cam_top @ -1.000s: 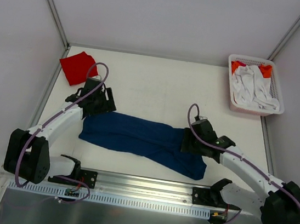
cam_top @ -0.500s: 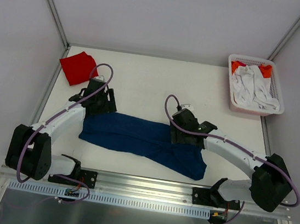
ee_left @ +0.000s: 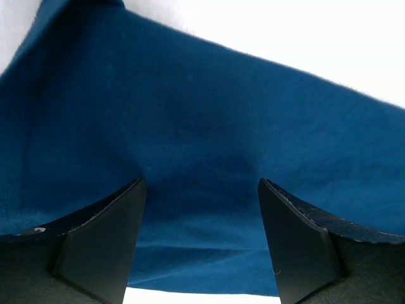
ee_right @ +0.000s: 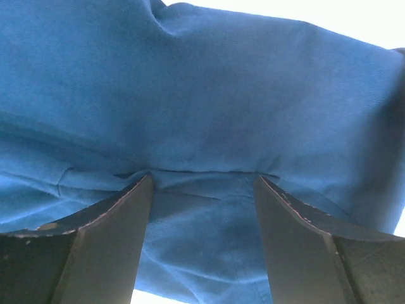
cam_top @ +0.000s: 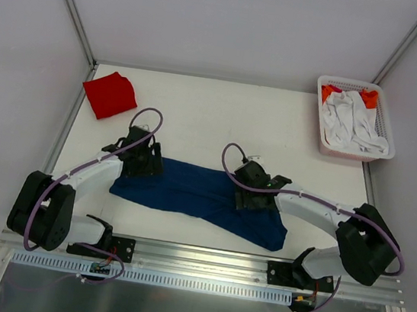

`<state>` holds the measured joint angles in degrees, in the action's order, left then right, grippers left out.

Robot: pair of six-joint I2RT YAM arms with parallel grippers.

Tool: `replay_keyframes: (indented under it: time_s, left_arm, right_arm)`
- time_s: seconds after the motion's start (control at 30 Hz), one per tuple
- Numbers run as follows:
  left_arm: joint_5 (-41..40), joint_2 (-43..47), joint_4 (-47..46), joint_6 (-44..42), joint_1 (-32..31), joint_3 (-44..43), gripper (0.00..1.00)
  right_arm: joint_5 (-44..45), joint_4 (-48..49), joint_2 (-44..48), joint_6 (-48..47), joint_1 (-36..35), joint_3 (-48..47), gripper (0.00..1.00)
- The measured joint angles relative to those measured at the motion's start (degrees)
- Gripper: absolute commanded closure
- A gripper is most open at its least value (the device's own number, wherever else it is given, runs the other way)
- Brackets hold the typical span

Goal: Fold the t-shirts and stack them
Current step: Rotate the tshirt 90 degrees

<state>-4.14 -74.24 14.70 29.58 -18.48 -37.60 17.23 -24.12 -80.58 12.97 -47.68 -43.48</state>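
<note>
The navy blue t-shirt lies as a long folded band across the near middle of the table; its print is hidden. My left gripper is open over the band's left end, with blue cloth between and beyond its fingers. My right gripper is open over the band's right part, fingertips pressed against the cloth. The red t-shirt lies folded at the far left corner, apart from both grippers.
A white slatted basket with white and orange cloth stands at the far right corner. White walls and metal posts border the table. A metal rail runs along the near edge by the arm bases.
My right gripper has moved left along the navy shirt toward its middle. My left gripper has moved a little nearer and down, onto the shirt's left end.
</note>
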Motion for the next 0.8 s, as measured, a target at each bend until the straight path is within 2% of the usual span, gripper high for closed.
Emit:
replay_keyframes:
  time_s: [0.3, 0.57, 0.8]
  left_arm:
    - [0.0, -1.9, -2.4, 0.5, -0.3, 1.6, 0.28]
    - [-0.5, -2.1, -3.7, 0.9, -1.7, 1.8, 0.28]
    - [-0.6, -1.0, -4.9, 2.7, -3.1, 2.9, 0.28]
  right_arm:
    - [-0.1, 4.4, -3.6, 0.2, 0.0, 0.2, 0.32]
    - [0.0, 5.9, -8.6, -0.5, 0.5, -4.4, 0.32]
    - [-1.0, 5.3, -13.3, -3.2, 3.9, -9.9, 0.32]
